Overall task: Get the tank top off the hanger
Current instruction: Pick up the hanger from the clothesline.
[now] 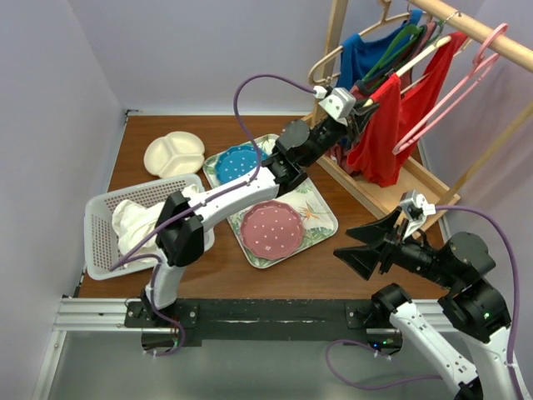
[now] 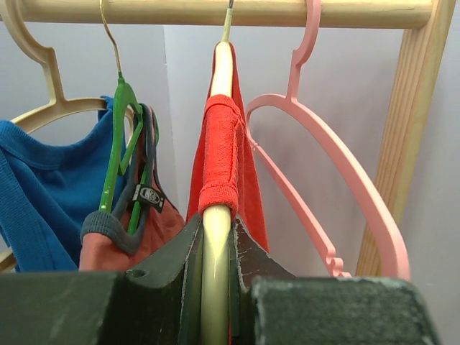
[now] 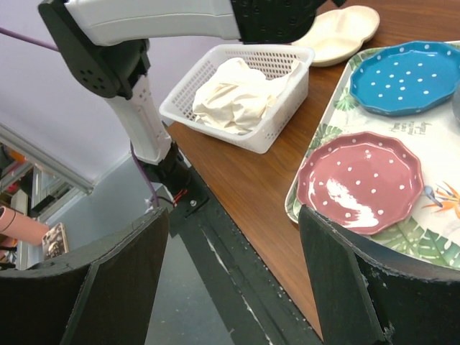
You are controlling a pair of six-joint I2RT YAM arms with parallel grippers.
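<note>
**Q:** Where is the tank top (image 1: 385, 133)?

**A:** It is red and hangs on the pale hanger (image 2: 221, 68), hooked over the rail (image 2: 359, 13) of the rack at the right rear of the worktop (image 1: 225, 267). One strap wraps the hanger's near arm.

**Q:** What is the state of the left end effector (image 2: 215, 233)?

**A:** Narrow. Its jaws clamp the bare end of that hanger arm, just below the strap. The arm stretches diagonally over the tray (image 1: 321, 225) to reach it.

**Q:** What else hangs on the rail?

**A:** In the left wrist view, a green hanger (image 2: 115, 144) and a blue top (image 2: 36, 194) hang to the left, and a pink hanger (image 2: 379, 228) hangs to the right.

**Q:** And the right end effector (image 3: 231, 223)?

**A:** Wide, with nothing between the fingers — it hovers over the near right part of the worktop, well apart from the rack, pointing left.

**Q:** What lies on the worktop?

**A:** The tray carries a pink plate (image 1: 271, 227) and a blue plate (image 1: 236, 162). At the left stands a white basket (image 1: 100, 217) with a crumpled cloth (image 1: 133, 221) inside — behind it sits a cream divided dish (image 1: 173, 153).
</note>
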